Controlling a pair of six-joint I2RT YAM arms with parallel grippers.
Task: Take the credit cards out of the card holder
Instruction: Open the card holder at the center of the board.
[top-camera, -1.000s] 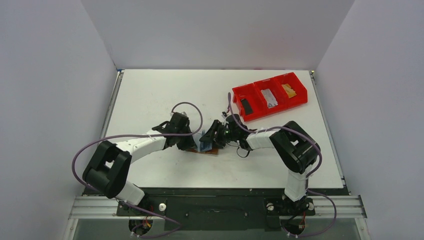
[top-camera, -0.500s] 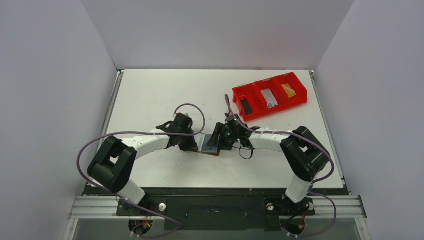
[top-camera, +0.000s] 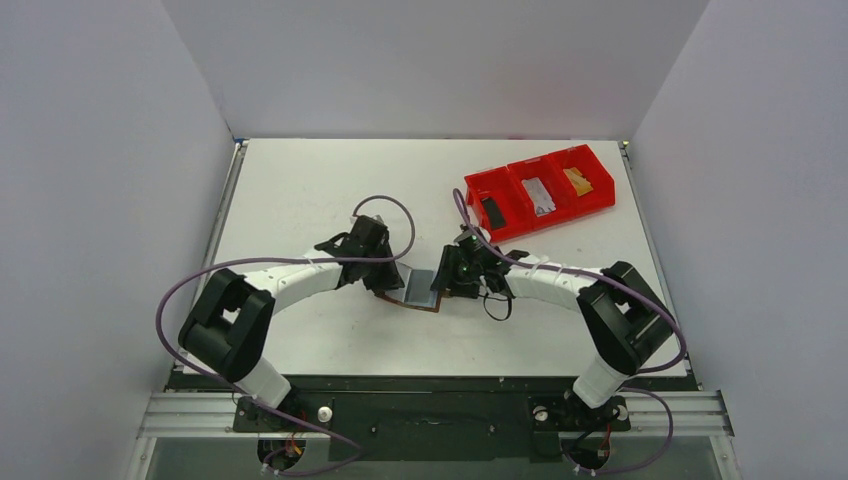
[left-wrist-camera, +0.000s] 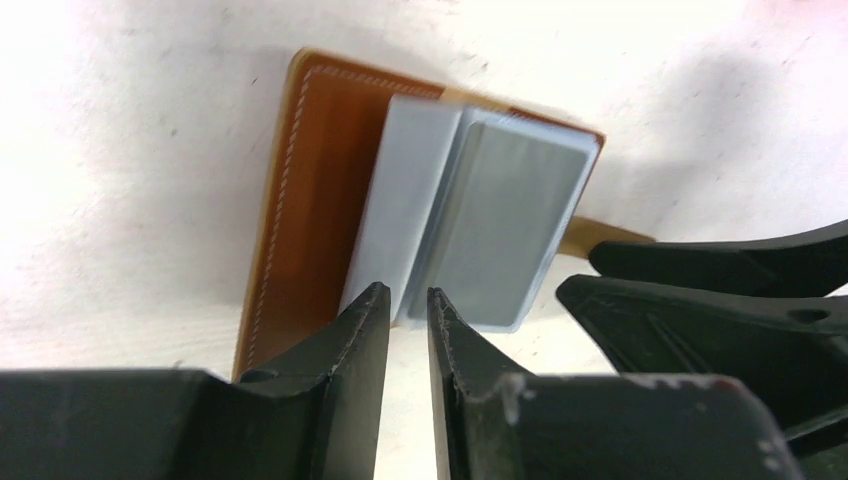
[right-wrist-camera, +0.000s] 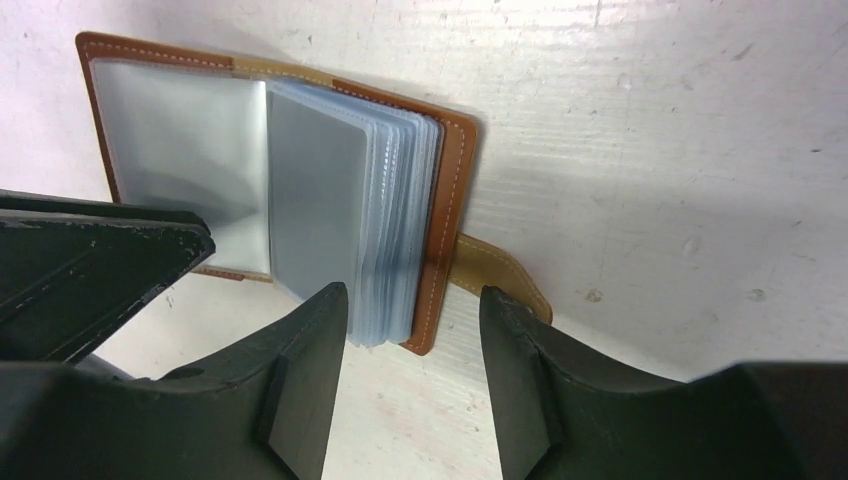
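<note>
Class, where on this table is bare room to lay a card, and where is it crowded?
Bare: the table's far-left stretch, behind the left arm and left of the red bin; the near strip before the card holder. Crowded: centre, where both arms meet.

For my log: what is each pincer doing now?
Left pincer: almost closed at a clear sleeve; grip cannot be told.
Right pincer: open, empty, at the card holder.

The holder (top-camera: 422, 288) is flattening out: it was tilted up a second ago, and now it's lying open with the grey inside facing up. The right gripper (top-camera: 447, 278) is backing off to the right while its arm is stretching out lower. The left gripper (top-camera: 390, 282) is nudging in toward the holder.
</note>
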